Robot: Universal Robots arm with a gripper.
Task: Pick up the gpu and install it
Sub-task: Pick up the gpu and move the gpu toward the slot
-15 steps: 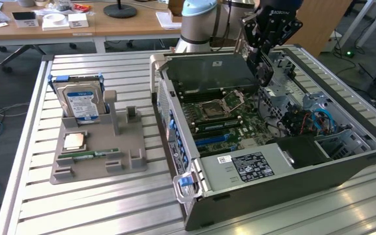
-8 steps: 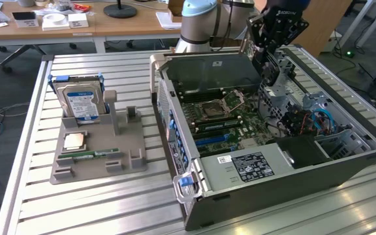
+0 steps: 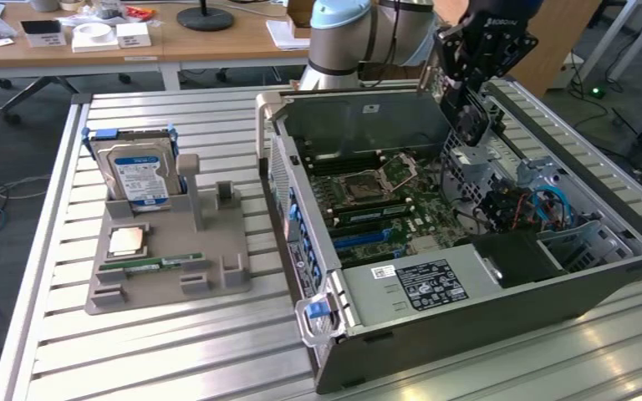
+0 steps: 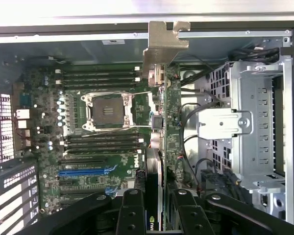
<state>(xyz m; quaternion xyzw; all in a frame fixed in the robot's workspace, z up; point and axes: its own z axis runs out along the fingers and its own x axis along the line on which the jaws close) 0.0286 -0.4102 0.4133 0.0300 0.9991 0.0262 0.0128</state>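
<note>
Silver slatted table (image 3: 165, 351) up front, grey holder (image 3: 165, 288) on it: RAM stick (image 3: 160, 264), square chip (image 3: 128, 241), blue-label hard drive (image 3: 140, 175) upright. Beside it open PC case (image 3: 488, 292), motherboard (image 3: 371, 200) inside. Above case, gripper (image 4: 159, 193) clamped on gpu (image 4: 158, 122), card edge-on, silver bracket (image 4: 162, 46) at far end. Wooden desks (image 3: 131, 50) with odds and ends at back of room

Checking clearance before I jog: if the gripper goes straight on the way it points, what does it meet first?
Probably the motherboard beside the CPU socket, the bracket of the held gpu touching first; depth is unclear.
</note>
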